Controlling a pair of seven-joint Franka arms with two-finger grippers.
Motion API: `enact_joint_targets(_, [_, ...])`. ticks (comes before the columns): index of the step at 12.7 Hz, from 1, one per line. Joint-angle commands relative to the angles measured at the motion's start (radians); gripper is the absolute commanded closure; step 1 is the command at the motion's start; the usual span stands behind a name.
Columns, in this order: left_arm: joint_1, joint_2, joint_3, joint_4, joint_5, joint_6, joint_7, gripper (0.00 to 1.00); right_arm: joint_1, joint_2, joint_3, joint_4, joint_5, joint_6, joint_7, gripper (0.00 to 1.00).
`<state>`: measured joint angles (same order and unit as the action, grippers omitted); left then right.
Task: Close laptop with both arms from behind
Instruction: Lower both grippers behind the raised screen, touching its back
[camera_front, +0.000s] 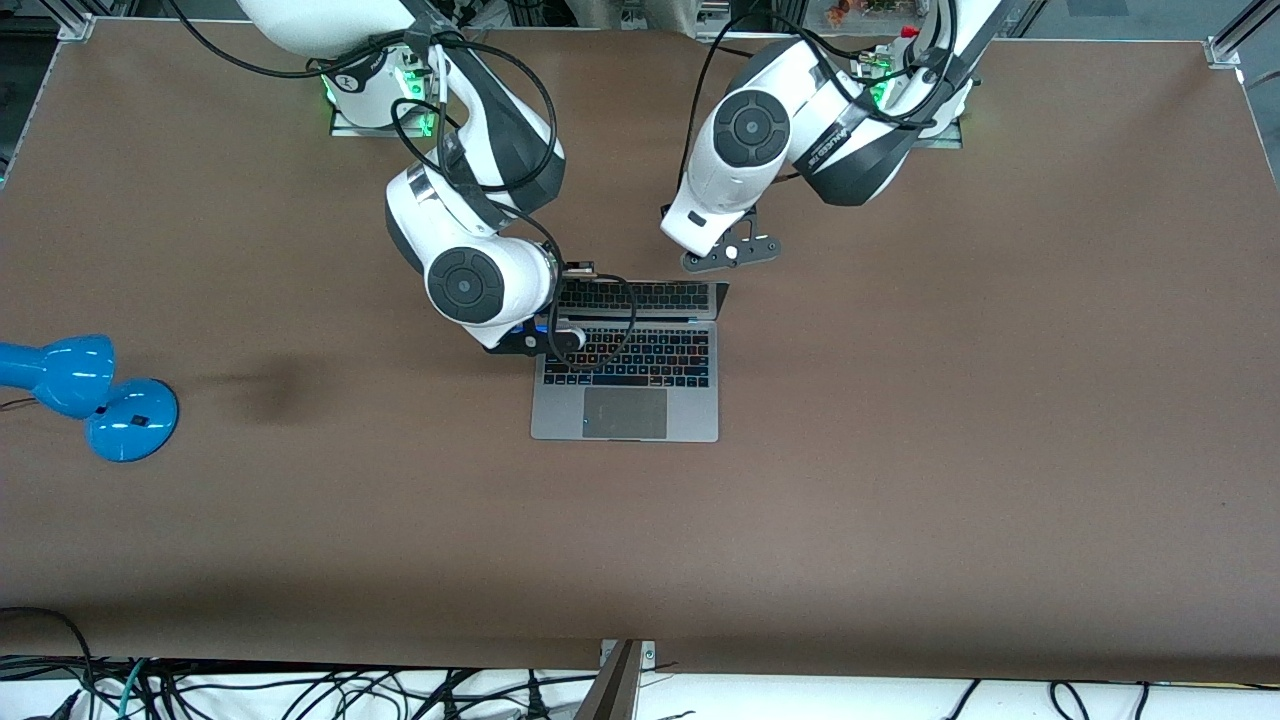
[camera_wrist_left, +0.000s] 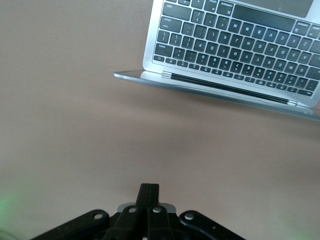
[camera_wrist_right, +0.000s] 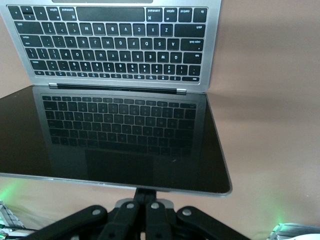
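Observation:
The silver laptop (camera_front: 625, 400) lies open mid-table, its dark screen (camera_front: 640, 298) leaning back toward the arms' bases. My right gripper (camera_wrist_right: 155, 191) is shut, and its fingertips sit right under the lid's top edge (camera_wrist_right: 115, 184), close to the corner toward the right arm's end. In the front view its wrist (camera_front: 470, 285) hides the fingers. My left gripper (camera_wrist_left: 149, 190) is shut and empty over bare table. It is apart from the laptop (camera_wrist_left: 235, 42), near the hinge corner toward the left arm's end. Its hand (camera_front: 731, 250) shows in the front view.
A blue desk lamp (camera_front: 90, 395) lies on the table near the right arm's end. A black cable (camera_front: 600, 335) from the right arm loops over the keyboard. Cables hang along the table edge nearest the front camera.

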<state>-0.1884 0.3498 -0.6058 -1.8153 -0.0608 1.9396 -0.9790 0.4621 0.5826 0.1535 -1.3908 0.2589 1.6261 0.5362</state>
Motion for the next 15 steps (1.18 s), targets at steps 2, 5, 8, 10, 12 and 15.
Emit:
enact_joint_targets(2, [-0.006,0.041,0.003,0.019,0.035,0.032,-0.029,1.00,-0.005,-0.001,0.000,-0.001,-0.001,0.029,-0.013,1.00])
enact_joint_targets(5, [-0.006,0.083,0.003,0.060,0.131,0.032,-0.067,1.00,-0.006,0.008,0.000,-0.001,-0.001,0.061,-0.015,1.00])
enact_joint_targets(8, [-0.008,0.109,0.003,0.086,0.190,0.050,-0.090,1.00,-0.006,0.014,0.000,-0.001,-0.001,0.074,-0.015,1.00])
enact_joint_targets(10, [-0.008,0.133,0.004,0.106,0.202,0.052,-0.090,1.00,-0.006,0.022,0.000,-0.001,-0.003,0.099,-0.015,1.00])
enact_joint_targets(12, [-0.008,0.159,0.006,0.135,0.257,0.052,-0.093,1.00,-0.006,0.028,0.000,0.001,-0.006,0.122,-0.016,1.00])
enact_joint_targets(15, [-0.008,0.201,0.008,0.177,0.265,0.052,-0.092,1.00,-0.006,0.034,0.000,0.003,-0.010,0.127,-0.016,1.00])
